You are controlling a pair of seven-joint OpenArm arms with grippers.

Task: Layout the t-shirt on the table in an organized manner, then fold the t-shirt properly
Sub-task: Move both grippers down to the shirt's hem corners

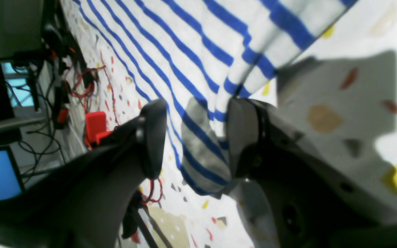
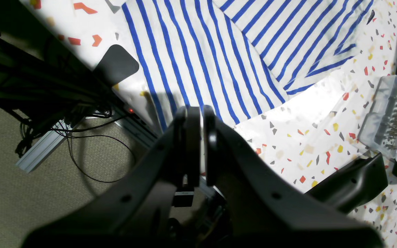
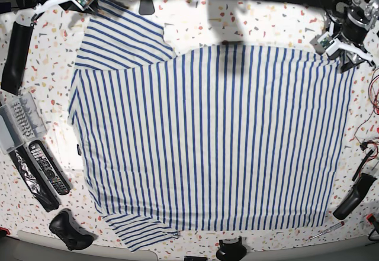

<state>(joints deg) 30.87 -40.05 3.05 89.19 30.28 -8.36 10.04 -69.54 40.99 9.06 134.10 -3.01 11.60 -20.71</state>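
The right tool (image 2: 198, 113) hides the t-shirt (image 2: 198, 62) hem; both arms run off the base view.

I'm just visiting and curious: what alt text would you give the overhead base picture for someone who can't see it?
A striped t-shirt lies spread nearly flat across a speckled table, sleeves toward the left. Robot arms sit at the two far corners of the shirt, the left gripper at its hem corner. A remote and a clear box lie on the table's left edge.
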